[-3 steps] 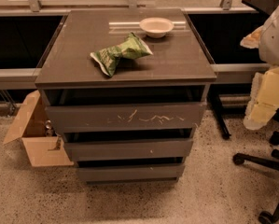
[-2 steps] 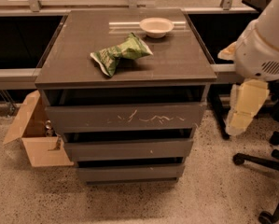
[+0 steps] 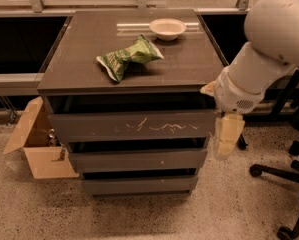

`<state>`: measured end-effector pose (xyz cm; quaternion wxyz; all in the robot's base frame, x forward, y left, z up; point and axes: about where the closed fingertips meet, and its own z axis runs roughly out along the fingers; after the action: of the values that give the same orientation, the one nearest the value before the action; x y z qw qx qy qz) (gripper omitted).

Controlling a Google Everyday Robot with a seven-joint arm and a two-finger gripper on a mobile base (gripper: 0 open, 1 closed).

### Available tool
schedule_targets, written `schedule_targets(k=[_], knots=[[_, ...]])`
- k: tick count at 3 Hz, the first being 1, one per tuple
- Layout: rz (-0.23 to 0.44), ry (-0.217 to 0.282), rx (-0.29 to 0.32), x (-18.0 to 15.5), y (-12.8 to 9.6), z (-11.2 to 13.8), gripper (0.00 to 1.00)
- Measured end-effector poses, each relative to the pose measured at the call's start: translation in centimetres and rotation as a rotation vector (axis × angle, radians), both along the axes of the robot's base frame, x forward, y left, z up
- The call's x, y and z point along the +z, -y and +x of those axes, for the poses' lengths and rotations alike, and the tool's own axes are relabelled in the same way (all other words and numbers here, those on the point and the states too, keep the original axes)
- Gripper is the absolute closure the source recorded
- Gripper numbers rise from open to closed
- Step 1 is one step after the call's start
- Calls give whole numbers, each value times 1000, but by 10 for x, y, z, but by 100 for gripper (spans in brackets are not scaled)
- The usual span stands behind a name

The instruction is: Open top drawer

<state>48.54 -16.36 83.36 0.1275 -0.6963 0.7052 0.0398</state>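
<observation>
Gripper [image 3: 228, 136] hangs just off bench's [image 3: 79, 59] front right corner; top drawer [image 3: 131, 126] lies leftward, long axis sideways; grip state open.

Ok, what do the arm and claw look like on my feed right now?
The white robot arm is smooth-shelled: a bulbous rounded joint, then a thick cylindrical link with a small dotted vent patch near its end. The claw is pale cream and blocky, hanging by the right end of the scratched dark grey top drawer. No cables show.
</observation>
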Motion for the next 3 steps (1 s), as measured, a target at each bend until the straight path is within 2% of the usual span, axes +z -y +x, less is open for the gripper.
schedule_targets(k=[1, 2, 3], knots=[[70, -67, 52, -49, -12, 13, 0], [152, -133, 71, -97, -25, 32, 0], [152, -133, 71, -97, -25, 32, 0]])
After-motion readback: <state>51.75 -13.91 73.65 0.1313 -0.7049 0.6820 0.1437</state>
